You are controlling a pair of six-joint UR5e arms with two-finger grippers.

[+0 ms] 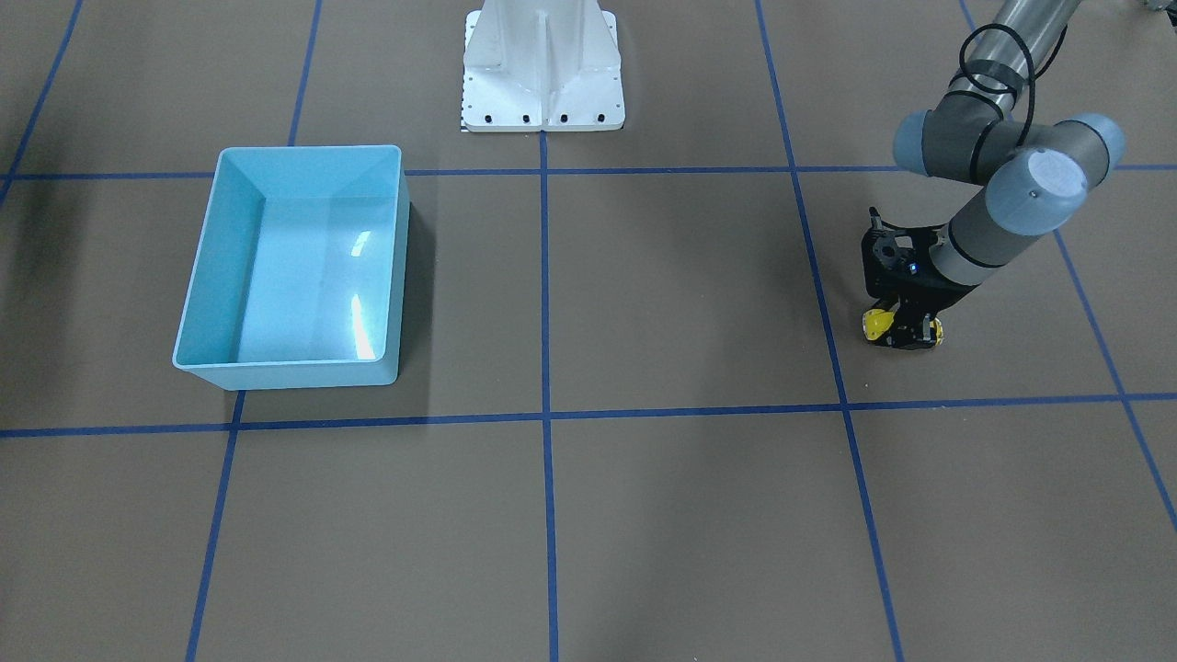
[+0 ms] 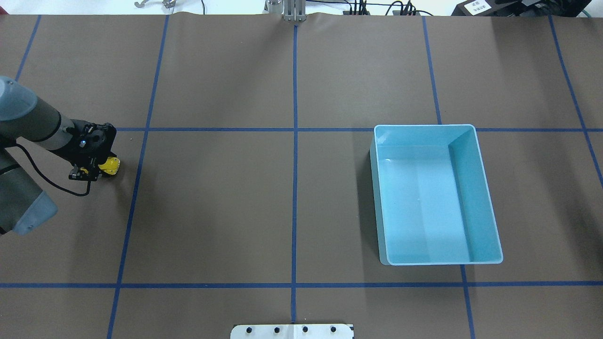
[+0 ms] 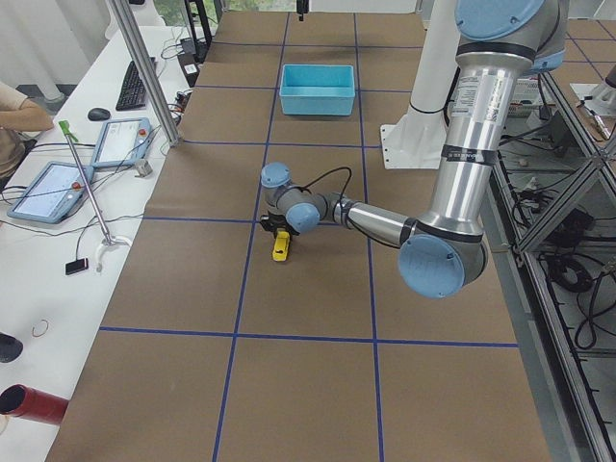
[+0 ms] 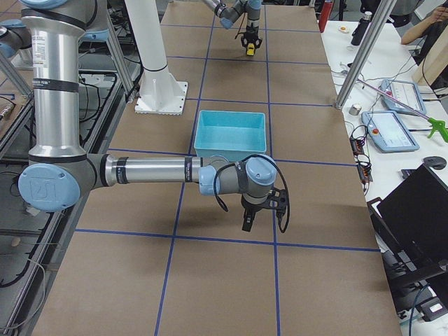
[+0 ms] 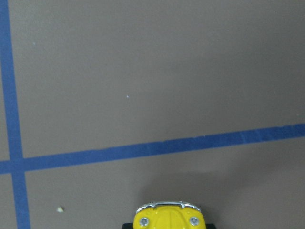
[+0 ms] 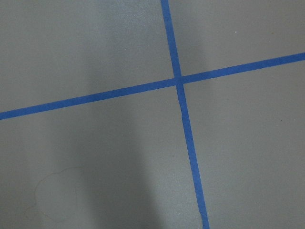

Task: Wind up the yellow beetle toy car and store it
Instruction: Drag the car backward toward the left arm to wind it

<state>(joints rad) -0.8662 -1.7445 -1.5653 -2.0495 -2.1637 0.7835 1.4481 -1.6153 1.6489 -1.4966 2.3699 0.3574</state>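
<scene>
The yellow beetle toy car [image 1: 878, 324] is low at the table, on the robot's left side. My left gripper [image 1: 906, 329] is shut on it across its body, with yellow showing on both sides of the fingers. The car also shows in the overhead view [image 2: 111, 165] under the left gripper [image 2: 96, 168], and its nose shows at the bottom of the left wrist view [image 5: 167, 217]. The light blue bin [image 2: 476, 188] is empty, on the robot's right side. My right gripper [image 4: 248, 218] shows in the exterior right view, near the bin [image 4: 231, 143], and at the very top edge of the left view; I cannot tell whether it is open or shut.
The white robot base [image 1: 542, 83] stands at the table's robot-side edge. Blue tape lines cross the brown table top [image 2: 292, 207]. Operators' desks with tablets flank the table [image 3: 58, 188].
</scene>
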